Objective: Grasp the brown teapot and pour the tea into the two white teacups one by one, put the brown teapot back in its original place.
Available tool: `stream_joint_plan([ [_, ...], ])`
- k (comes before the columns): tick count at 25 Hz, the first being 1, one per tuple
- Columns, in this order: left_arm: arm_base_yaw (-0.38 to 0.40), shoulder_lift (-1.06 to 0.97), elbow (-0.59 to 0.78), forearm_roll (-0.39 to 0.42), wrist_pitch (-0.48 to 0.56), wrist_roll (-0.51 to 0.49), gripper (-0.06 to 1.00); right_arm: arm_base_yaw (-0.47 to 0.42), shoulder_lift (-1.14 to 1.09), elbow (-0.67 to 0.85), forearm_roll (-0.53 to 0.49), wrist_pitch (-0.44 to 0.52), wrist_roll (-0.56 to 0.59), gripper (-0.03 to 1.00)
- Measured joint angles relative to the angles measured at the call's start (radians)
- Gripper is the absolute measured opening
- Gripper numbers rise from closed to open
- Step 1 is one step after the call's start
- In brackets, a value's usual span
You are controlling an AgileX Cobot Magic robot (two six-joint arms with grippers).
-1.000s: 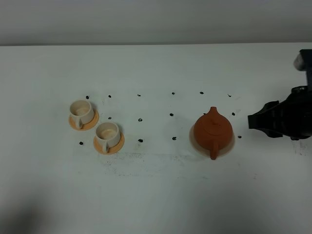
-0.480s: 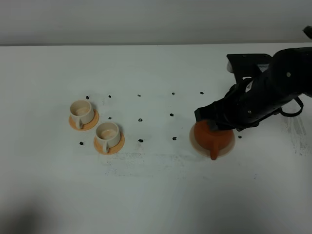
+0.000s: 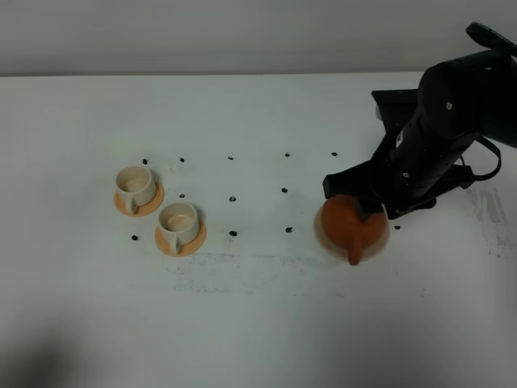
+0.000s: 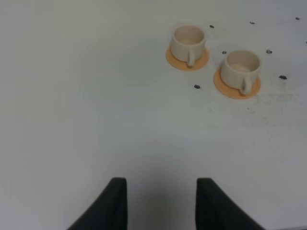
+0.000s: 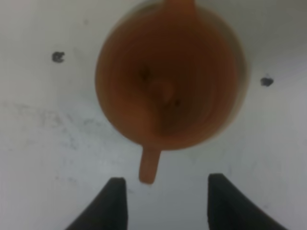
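Note:
The brown teapot stands on its pale round dish right of the table's middle. My right gripper hangs open just above it, and the arm covers the pot's far side in the exterior view. In the right wrist view the blurred teapot fills the upper middle of the frame, and a straight stub of it points between the fingers without touching them. The two white teacups sit on orange saucers at the left, pale inside. No tea shows. My left gripper is open and empty, well short of the teacups.
Small black dots mark the white table in rows between the cups and the teapot. A smudged grey line runs in front of them. The table's far edge meets a grey wall.
My right arm has swung in from the right edge and now stands over the teapot, still open. The teapot, the cups and the left gripper have not moved.

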Motion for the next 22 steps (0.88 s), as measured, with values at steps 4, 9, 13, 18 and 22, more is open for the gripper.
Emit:
stream_joint_plan([
  [4,0.0,0.0,0.0,0.0,0.0,0.0,0.37,0.041,0.011,-0.001,0.005,0.012,0.016,0.41],
  [9,0.0,0.0,0.0,0.0,0.0,0.0,0.37,0.073,0.024,-0.001,0.018,-0.002,0.028,0.41],
  [13,0.0,0.0,0.0,0.0,0.0,0.0,0.37,0.073,0.037,-0.001,0.027,-0.023,0.037,0.41],
  [18,0.0,0.0,0.0,0.0,0.0,0.0,0.37,0.048,0.052,0.016,0.043,-0.041,0.037,0.41],
  [22,0.0,0.0,0.0,0.0,0.0,0.0,0.37,0.03,0.053,0.018,0.042,-0.043,0.038,0.41],
])
